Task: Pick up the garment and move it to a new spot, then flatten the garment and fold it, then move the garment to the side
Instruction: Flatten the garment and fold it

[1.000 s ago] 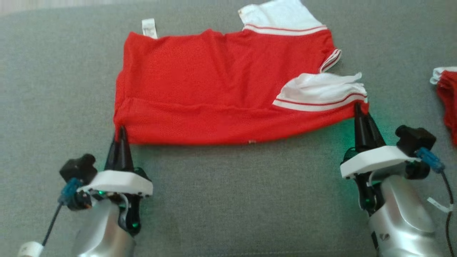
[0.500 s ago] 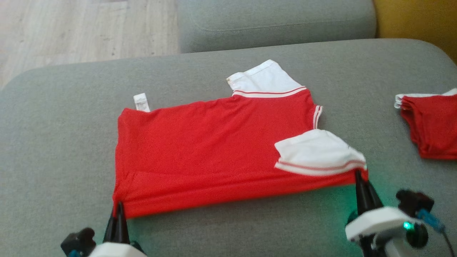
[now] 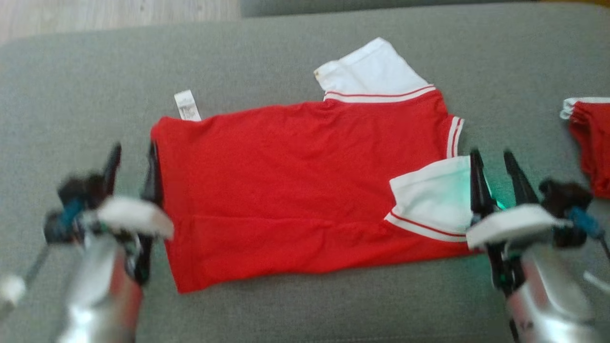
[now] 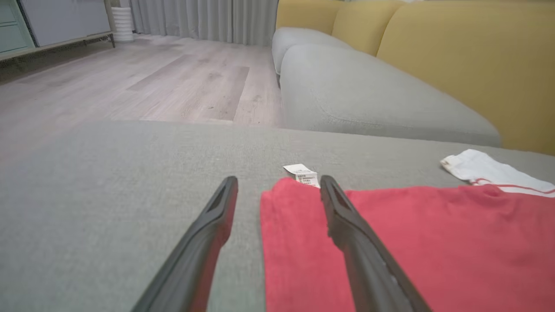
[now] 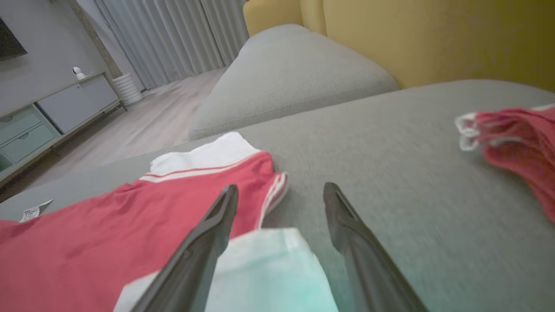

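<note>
The garment (image 3: 295, 190), a red shirt with white sleeves, lies folded lengthwise and flat on the grey cushion (image 3: 305, 309). A white label (image 3: 187, 105) sticks out at its far left corner. My left gripper (image 3: 133, 147) is open at the garment's left edge, its right finger over the red cloth. The left wrist view shows the same open left gripper (image 4: 279, 180) straddling that edge of the garment (image 4: 433, 242). My right gripper (image 3: 491, 153) is open at the garment's right side, over the near white sleeve (image 3: 429, 200). In the right wrist view that sleeve (image 5: 269, 268) lies under the open right gripper (image 5: 281, 187).
A second red and white garment (image 3: 591, 143) lies bunched at the cushion's right edge. Wooden floor (image 3: 119, 14) lies beyond the far left edge. Another grey cushion (image 4: 368, 95) and yellow sofa backs (image 4: 455, 52) stand behind.
Both grippers have opened and let go of the garment's near corners, then moved up along its sides. The garment now lies flat. The head camera has shifted.
</note>
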Available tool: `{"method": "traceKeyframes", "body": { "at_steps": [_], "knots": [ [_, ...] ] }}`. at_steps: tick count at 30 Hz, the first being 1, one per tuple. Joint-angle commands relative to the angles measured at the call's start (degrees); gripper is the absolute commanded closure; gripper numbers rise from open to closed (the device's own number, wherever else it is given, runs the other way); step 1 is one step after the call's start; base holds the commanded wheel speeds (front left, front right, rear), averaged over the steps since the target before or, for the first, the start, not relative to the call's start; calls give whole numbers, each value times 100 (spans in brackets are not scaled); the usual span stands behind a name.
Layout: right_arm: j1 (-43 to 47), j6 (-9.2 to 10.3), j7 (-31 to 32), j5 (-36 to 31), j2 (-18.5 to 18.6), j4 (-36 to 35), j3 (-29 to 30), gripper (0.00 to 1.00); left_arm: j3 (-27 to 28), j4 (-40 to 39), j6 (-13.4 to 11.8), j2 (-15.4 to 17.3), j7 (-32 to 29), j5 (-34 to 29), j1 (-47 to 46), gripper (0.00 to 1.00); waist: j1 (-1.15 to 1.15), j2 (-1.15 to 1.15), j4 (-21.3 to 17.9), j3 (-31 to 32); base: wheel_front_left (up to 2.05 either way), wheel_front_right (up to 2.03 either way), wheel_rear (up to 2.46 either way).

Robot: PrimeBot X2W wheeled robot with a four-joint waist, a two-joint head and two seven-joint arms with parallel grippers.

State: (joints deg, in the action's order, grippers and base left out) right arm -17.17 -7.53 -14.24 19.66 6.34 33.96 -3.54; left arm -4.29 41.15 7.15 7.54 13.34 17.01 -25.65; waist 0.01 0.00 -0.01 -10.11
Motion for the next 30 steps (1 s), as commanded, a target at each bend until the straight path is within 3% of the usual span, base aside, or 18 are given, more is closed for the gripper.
{"method": "traceKeyframes", "body": {
  "at_steps": [1,6,13,19,25,26,28,30],
  "knots": [
    [-249,4,-68,-69,70,-177,-176,0,52,-4,24,248,-109,10,-364,0,-1,0,44,-221,0,0,0],
    [-864,4,-70,-139,41,-80,-475,0,-822,360,32,724,-832,614,-1339,0,-1,0,-11,-609,0,0,0],
    [-1331,4,-73,-53,65,105,-784,0,-1809,542,33,1260,-1474,1720,-1847,0,-1,0,-98,-942,0,0,0],
    [-1475,4,-74,-6,124,119,-857,0,-2379,646,33,1528,-1297,2415,-1981,0,-1,0,-114,-1041,0,0,0],
    [-1689,4,-75,-5,173,189,-1000,0,-2728,860,34,1546,-1102,2733,-2168,0,-1,0,-103,-1121,0,0,0],
    [-1756,4,-75,-9,193,216,-1043,0,-2792,886,34,1536,-1111,2789,-2193,24,-1,0,-96,-1139,0,0,0],
    [-1918,4,-72,-12,244,283,-1137,0,-2916,916,34,1533,-1097,2887,-2257,100,-1,0,-75,-1184,0,0,0],
    [-2007,4,-38,-7,269,331,-1186,0,-2956,918,34,1540,-1033,2932,-2296,100,-1,0,-61,-1210,0,0,0]
  ]
}}
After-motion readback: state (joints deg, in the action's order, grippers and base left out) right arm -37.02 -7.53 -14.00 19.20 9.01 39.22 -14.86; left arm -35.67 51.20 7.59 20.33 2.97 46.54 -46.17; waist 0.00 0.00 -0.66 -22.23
